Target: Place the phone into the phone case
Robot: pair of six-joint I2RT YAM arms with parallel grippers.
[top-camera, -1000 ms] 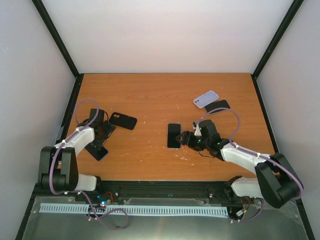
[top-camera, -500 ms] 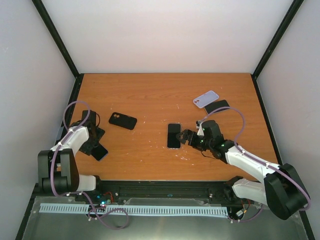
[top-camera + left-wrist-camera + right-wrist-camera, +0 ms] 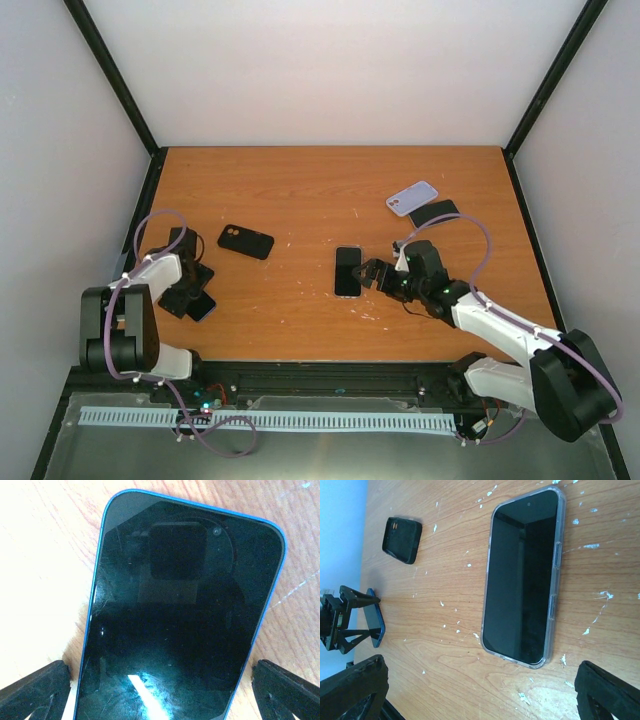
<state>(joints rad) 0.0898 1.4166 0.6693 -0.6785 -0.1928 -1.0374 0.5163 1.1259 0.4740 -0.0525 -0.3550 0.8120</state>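
phone [image 3: 522, 577]: screen up on counter [image 3: 445, 680], clear-cased
black case [image 3: 401, 540]: far left of phone
blue phone [image 3: 374, 625]: left of phone
right end effector [image 3: 481, 700]: spread wide, beside phone

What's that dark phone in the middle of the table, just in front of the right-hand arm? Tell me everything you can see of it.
It is a slim phone lying flat with its dark, glossy screen facing up and a small camera dot near one short end. A clear case wraps its rim, with raised button bumps along one long side. It rests on the scuffed wooden table, near the middle. The right gripper is open just beside one long side and does not touch it.
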